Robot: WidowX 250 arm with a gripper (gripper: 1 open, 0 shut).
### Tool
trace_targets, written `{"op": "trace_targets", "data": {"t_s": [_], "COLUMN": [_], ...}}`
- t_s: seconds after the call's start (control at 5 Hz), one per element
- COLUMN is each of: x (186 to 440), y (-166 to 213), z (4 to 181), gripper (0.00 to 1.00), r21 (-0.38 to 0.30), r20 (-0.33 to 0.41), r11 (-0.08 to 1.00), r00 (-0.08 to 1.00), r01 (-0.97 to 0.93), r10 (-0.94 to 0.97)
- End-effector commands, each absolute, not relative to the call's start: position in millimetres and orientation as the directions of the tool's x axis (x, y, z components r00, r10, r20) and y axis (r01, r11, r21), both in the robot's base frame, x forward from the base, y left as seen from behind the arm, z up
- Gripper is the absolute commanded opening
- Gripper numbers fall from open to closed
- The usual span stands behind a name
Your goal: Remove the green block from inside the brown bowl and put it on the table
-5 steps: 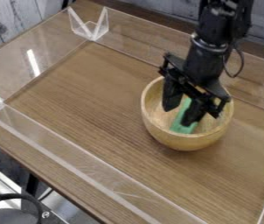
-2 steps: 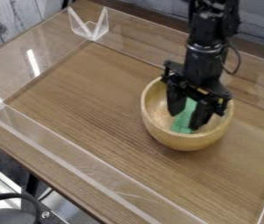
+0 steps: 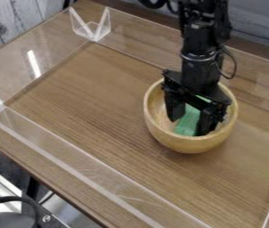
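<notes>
While the robot arm (image 3: pixel 200 37) reaches down from the top of the pic, its gripper (image 3: pixel 197 100) is inside the bowl (image 3: pixel 158 129) w/ the fingers spread wide. The two fingers are on diff. sides of the green block (image 3: pixel 190 119), one toward the left of the view and one toward the right. If they touch the block, I cannot tell, b/c the dark parts cover some of it. The block is in the bowl, approx. in the middle, and it lies at a slant, its lower end nearer to the front wall. The bowl is round, light brown, w/ a thick wall, and it stands upright on the wooden table (image 3: pixel 84 93), in the right half of the view. Near the back left edge of the table there is a small clear plastic piece (image 3: pixel 91 25), well apart from the bowl. A clear low wall (image 3: pixel 71 160) goes along the front left side of the table. Some black cable (image 3: pixel 16 201) is at the bottom left corner, outside the table.
</notes>
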State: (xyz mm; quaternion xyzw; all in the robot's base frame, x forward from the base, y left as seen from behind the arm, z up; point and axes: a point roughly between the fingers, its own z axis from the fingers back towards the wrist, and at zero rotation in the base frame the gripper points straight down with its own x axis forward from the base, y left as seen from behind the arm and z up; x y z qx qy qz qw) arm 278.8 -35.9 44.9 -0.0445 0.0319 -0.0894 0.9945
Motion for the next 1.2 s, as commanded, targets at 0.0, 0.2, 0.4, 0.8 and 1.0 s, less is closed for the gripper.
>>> {"op": "trace_targets", "data": {"t_s": [0.0, 0.2, 0.4, 0.8, 1.0], "x": [290.5, 291.4, 292.5, 289.0, 293.4], "y": [-37.6, -35.3, -32.3, -32.3, -31.8], "z": [47.6, 50.5, 56.8, 54.9, 51.6], "gripper": [1.00, 1.00, 1.00, 0.00, 0.00], "r21": [-0.112, -0.142, -0.174, -0.104, -0.092], "r20": [0.012, 0.045, 0.084, 0.126, 0.118], "r11": [0.978, 0.967, 0.953, 0.955, 0.956], "r00": [0.984, 0.977, 0.968, 0.956, 0.956], "r01": [0.176, 0.212, 0.250, 0.279, 0.279], "r10": [-0.176, -0.208, -0.238, -0.265, -0.268]}}
